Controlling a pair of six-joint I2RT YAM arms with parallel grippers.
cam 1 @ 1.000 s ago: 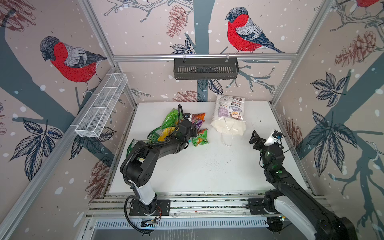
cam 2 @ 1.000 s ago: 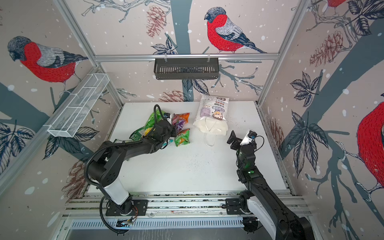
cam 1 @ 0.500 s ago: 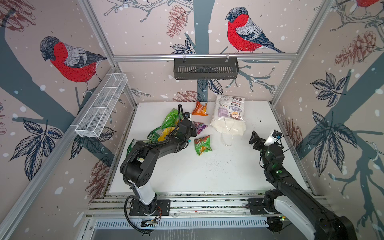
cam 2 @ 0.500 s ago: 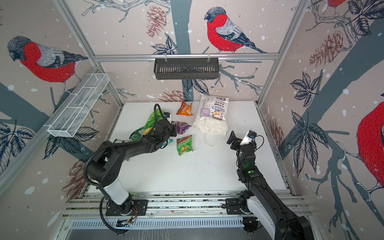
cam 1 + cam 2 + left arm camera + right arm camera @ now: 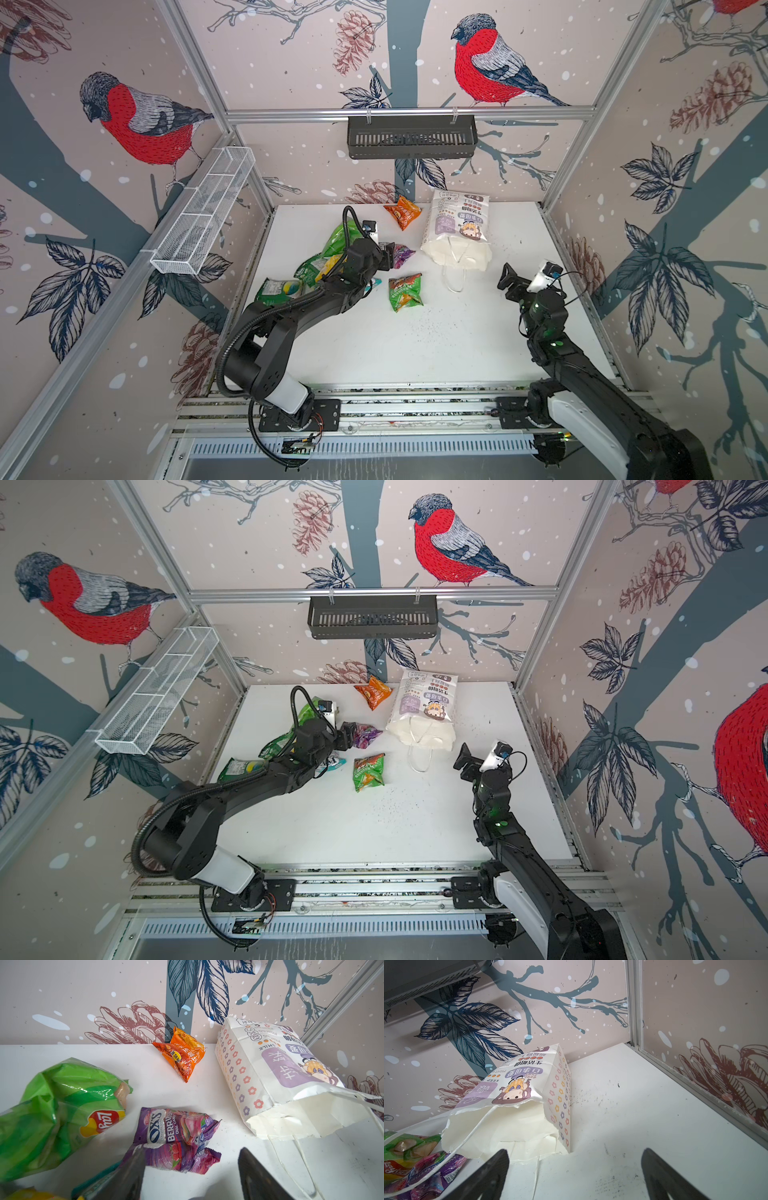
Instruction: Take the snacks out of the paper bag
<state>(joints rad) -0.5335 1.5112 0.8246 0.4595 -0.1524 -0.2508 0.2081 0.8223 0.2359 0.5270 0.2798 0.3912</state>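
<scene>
Left fingers [image 5: 133,1169], closed a second ago, now wide and empty; purple packet [image 5: 176,1138] lies on table [image 5: 415,345] just before them. Right fingers [image 5: 492,1172] unchanged: wide, empty.

paper bag [image 5: 457,232] white, flowery, flopped on its side at the back, mouth facing front | orange packet [image 5: 402,212] just left of it | purple packet [image 5: 402,254] + green-orange packet [image 5: 405,291] mid-table | green packets [image 5: 332,247] heaped far left
</scene>
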